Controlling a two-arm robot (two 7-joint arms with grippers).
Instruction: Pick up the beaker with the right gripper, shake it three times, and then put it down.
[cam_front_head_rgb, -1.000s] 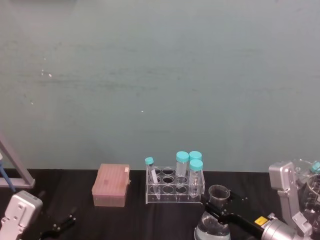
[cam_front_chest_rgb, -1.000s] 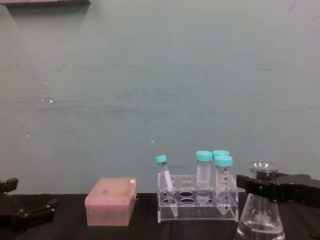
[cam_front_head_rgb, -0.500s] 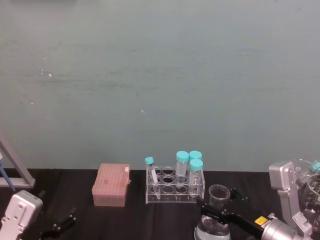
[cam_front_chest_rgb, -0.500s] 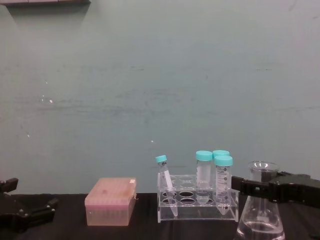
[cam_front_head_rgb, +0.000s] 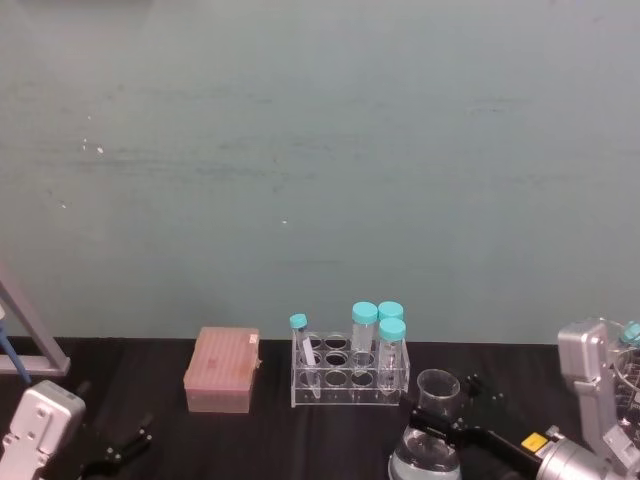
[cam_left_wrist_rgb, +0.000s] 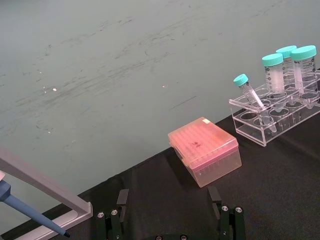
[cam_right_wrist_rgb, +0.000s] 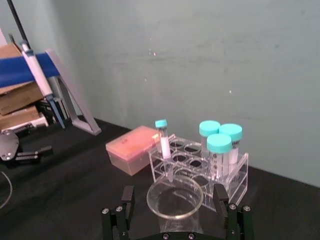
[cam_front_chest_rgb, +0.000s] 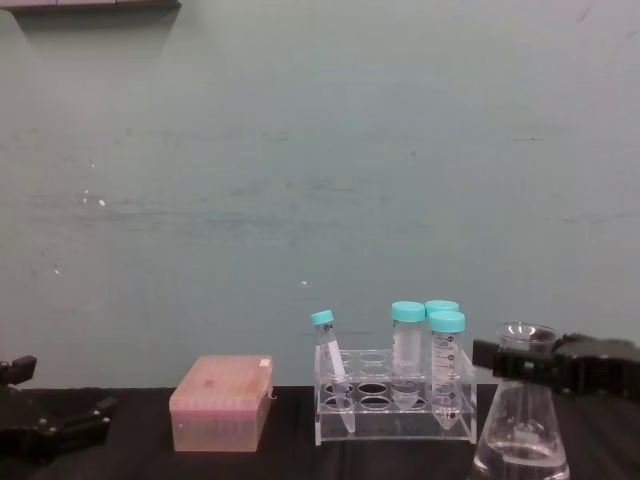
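Black table (cam_front_head_rgb: 260, 440): at seven o'clock the left gripper (cam_left_wrist_rgb: 170, 220) sits parked, fingers spread, empty. A pink tip box (cam_front_head_rgb: 222, 370) and tube rack (cam_front_head_rgb: 349, 374) follow. At five o'clock the right gripper (cam_right_wrist_rgb: 175, 209), jaws parted, flanks the upright beaker (cam_front_chest_rgb: 522, 420) neck.

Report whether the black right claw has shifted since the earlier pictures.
Barely. In the chest view the black right claw has stayed in nearly the same place, and its jaws now stand off the clear glass conical beaker.

A lab: capped tubes (cam_front_head_rgb: 364, 326) in a clear rack (cam_front_head_rgb: 349, 378), a glass flask (cam_front_chest_rgb: 521, 420) (pipette stand (cam_right_wrist_rgb: 60, 80) nearby) on a black desk (cam_left_wrist_rgb: 280, 190).
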